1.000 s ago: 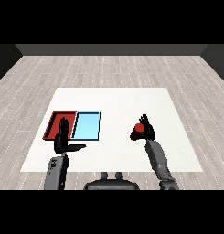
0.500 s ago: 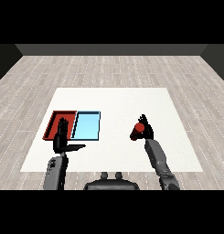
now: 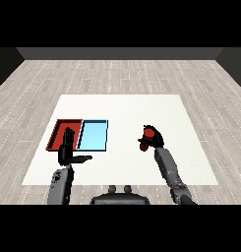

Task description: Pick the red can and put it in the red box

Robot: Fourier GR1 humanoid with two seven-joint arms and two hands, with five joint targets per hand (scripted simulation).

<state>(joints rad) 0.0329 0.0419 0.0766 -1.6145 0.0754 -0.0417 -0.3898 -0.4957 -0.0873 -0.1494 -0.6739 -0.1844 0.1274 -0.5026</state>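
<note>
I am holding the small red cylindrical can in my right hand, right of the frame's centre, with my black fingers curling round its sides so that its top shows above them. From this view I cannot tell whether the can is resting on the white table or hanging just above it. I am wrapping it this way, I judge, so that it is staying upright in my hold while I carry it. The shallow red rectangular tray, where the can belongs, is lying at the left of the frame, well apart from the can, with the light blue rectangular tray touching its right side and sitting between the can and the goal. So I reckon the carry is needing to pass leftward over the blue tray, high enough to clear both rims, before I am lowering the can inside the red one. My left hand is standing upright at the lower left, fingers straight and thumb spread to the side, holding nothing; its fingertips are overlapping the inside of the red tray in this view, so I may be needing to keep it out of the way.
</note>
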